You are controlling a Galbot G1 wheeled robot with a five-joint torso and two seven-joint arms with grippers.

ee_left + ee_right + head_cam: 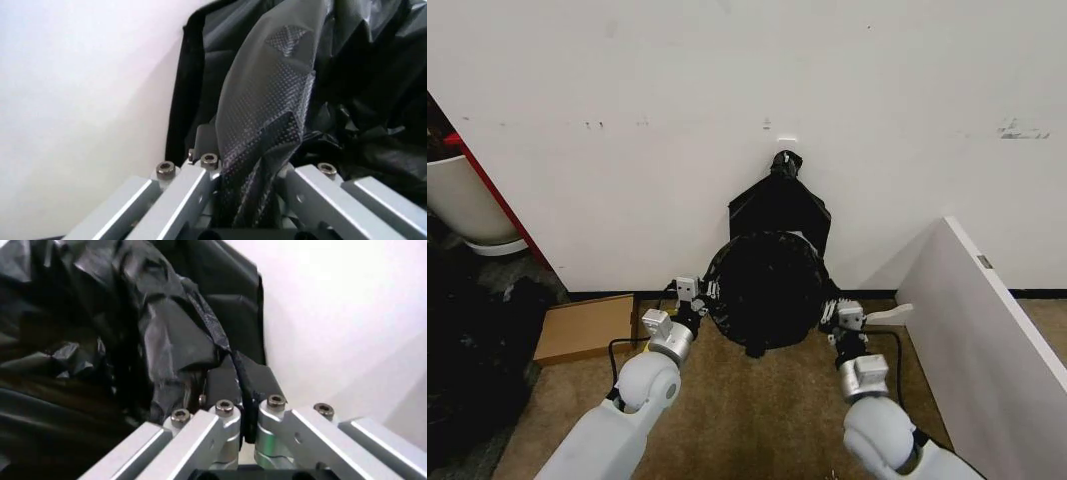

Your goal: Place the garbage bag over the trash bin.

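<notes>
Both tools clamp the bag [767, 290], which bulges black on the carpet against the wall: left tool [695, 306] shut on its left edge, right tool [832, 318] pinching the right edge. Bin hidden beneath, can't tell.

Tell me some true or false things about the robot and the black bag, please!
1. Both grippers are pinching the garbage bag. True: the left gripper and the right gripper are each shut on black plastic.
2. The bag is lying flat on the cardboard. False: it bulges out between the two grippers, by the wall.
3. A flat black bunch with a knotted top hangs on the wall behind the bag. True.
4. The floor is shiny white tile. False: it is brown carpet.
</notes>
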